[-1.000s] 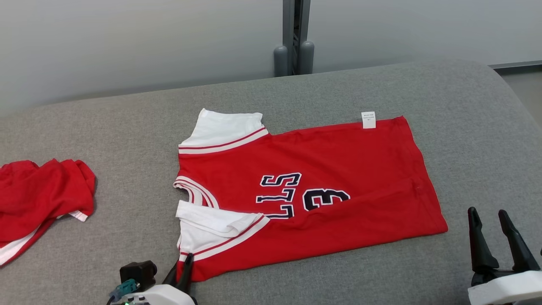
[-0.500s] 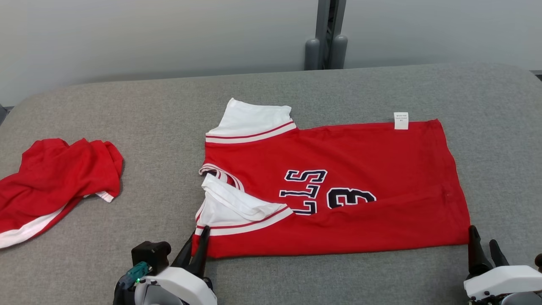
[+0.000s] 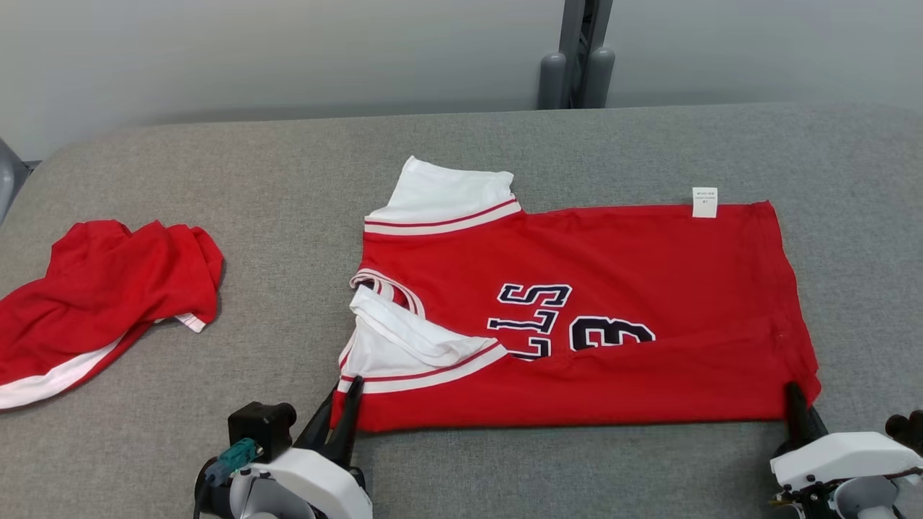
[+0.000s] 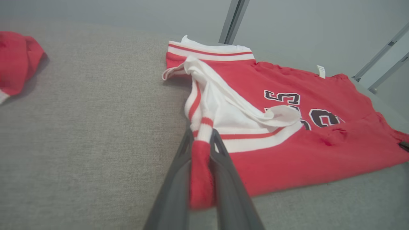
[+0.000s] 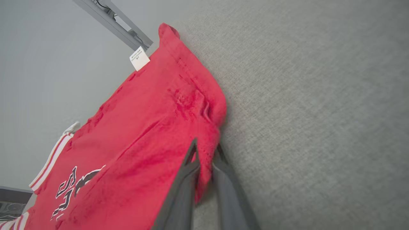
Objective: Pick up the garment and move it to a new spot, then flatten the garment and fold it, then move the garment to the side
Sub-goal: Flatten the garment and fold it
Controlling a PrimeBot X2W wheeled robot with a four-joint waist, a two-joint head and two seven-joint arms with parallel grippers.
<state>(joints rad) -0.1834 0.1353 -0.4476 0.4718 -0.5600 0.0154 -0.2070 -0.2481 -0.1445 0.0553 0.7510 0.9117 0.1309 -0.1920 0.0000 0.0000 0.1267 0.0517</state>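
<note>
Your right gripper (image 3: 797, 404) stood wide open a second ago, clear of the cloth at the lower right. Now it is pinched narrow on the near hem corner of the jersey (image 3: 613, 274), and the right wrist view shows red cloth between its fingers. Your left gripper (image 3: 346, 393) grips as it did before, closed on the near corner at the sleeve end, with a roll of red fabric squeezed between its fingers. The head camera has also shifted, so the whole scene sits further right in its picture. That is not a move of the things. The near long edge has been drawn up into a low fold that now covers the bottom of the print. The near sleeve (image 3: 411, 346) has bunched up against the collar (image 3: 382, 282).

The print is dark with a white outline. You can read the letters LLS and a 3, both lying on their side with their tops toward the collar. A white care tag (image 3: 704, 202) sticks out of the far edge near the hem, but its print is too small to read.

The jersey lies mid-table on the grey padded table (image 3: 252, 187). Its long axis runs left to right, with the collar and white sleeves toward your left and the hem toward your right. A second red garment (image 3: 108, 295) sits crumpled well apart at the far left.
</note>
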